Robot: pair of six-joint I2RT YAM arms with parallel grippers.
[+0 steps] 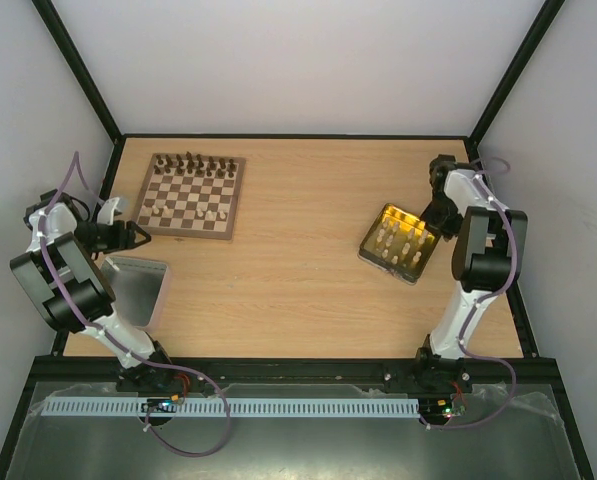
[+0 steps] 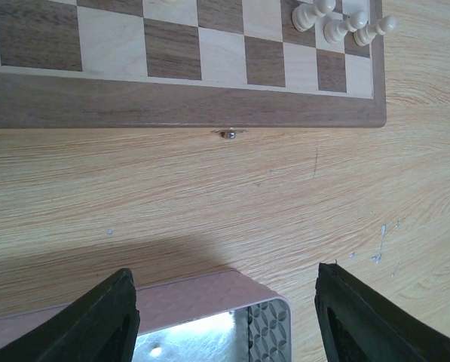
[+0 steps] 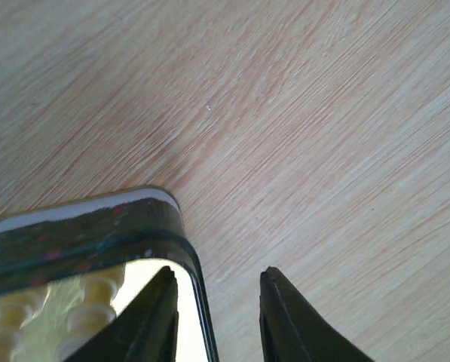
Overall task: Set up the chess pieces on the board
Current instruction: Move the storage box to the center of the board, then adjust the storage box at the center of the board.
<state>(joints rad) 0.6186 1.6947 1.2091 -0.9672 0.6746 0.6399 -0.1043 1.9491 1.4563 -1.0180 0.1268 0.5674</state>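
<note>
Standing on the board (image 1: 183, 231) at the table's (image 1: 288, 290) far left: the dark pieces (image 1: 195, 163), lined up along its far edge. That side looks filled, though they are too small to count. The near side is sparse. A few pale pieces (image 1: 213, 214) stand near its corners, with bare squares between them. Three of them show upright at one corner in the left wrist view.

Loose pieces (image 1: 400, 240), all pale, lie in rows in the yellow tray (image 1: 372, 232), well apart from the board at the right of the table. Judgement: dark side about done, pale side barely begun, so roughly half the job is left. Each loose piece has to cross the table.

Right claw (image 3: 218, 275): low at the tray's corner, jaws narrowly apart and straddling the rim, one finger over the inside and one outside. There is a gap beside the rim and nothing is held. Whether it touches the tray I cannot tell.

Left claw (image 2: 226, 271): jaws wide apart and empty, hanging over the edge of the grey lid (image 1: 138, 285), just beside the board's near edge.
</note>
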